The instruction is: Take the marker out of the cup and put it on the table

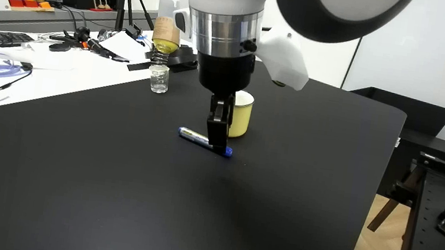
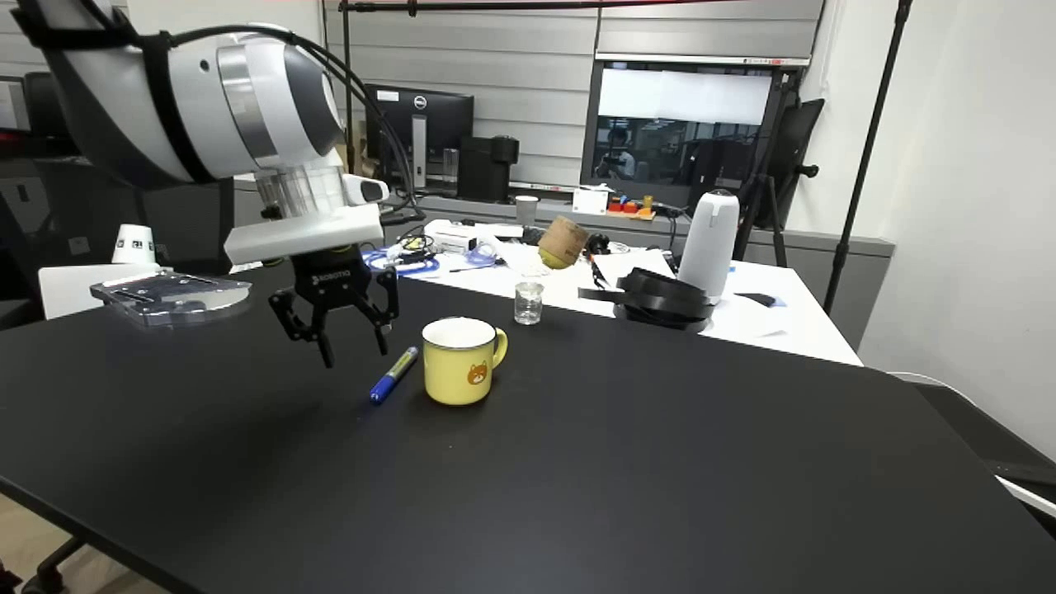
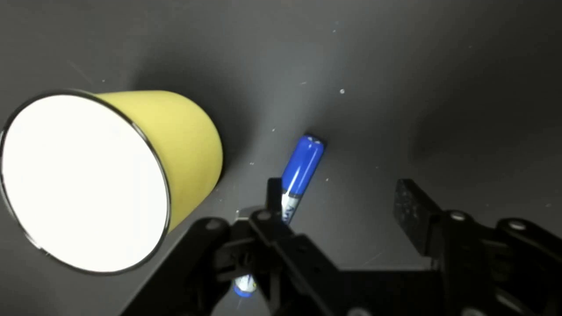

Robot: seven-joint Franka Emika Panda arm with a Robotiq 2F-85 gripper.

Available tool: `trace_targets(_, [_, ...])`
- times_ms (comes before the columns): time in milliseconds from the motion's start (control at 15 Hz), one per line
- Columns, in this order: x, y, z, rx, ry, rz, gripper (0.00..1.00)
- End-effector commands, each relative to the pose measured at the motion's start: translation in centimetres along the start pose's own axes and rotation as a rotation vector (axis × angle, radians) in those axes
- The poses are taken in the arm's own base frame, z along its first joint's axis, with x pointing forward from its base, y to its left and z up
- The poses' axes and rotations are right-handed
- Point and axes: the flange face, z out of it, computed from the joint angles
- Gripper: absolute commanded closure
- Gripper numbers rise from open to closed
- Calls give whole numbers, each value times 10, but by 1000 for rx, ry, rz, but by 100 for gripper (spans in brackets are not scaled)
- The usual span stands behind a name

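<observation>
The marker [image 1: 192,135] lies flat on the black table [image 1: 110,192], beside the cup and outside it; it also shows in an exterior view [image 2: 394,375] and in the wrist view [image 3: 304,164]. It has a blue cap and a whitish printed barrel. The yellow cup [image 1: 241,117] stands upright, with its handle seen in an exterior view [image 2: 454,375]; its pale inside fills the left of the wrist view [image 3: 193,145]. My gripper [image 2: 355,355] is open and empty above the table, near the marker. In the wrist view [image 3: 338,186] its left finger hides the marker's middle.
A small clear glass jar [image 2: 528,303] stands behind the cup near the table's far edge. A black strapped device [image 2: 660,299] lies by that edge. A white table [image 2: 784,330] with cables and clutter adjoins. A clear plate [image 2: 173,297] is beside the arm.
</observation>
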Motion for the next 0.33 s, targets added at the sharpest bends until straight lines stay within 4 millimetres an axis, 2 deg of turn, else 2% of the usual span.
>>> trace_targets(0, [-25, 12, -19, 87, -61, -27, 2])
trace_targets(267, [-59, 35, -44, 177, -161, -94, 0])
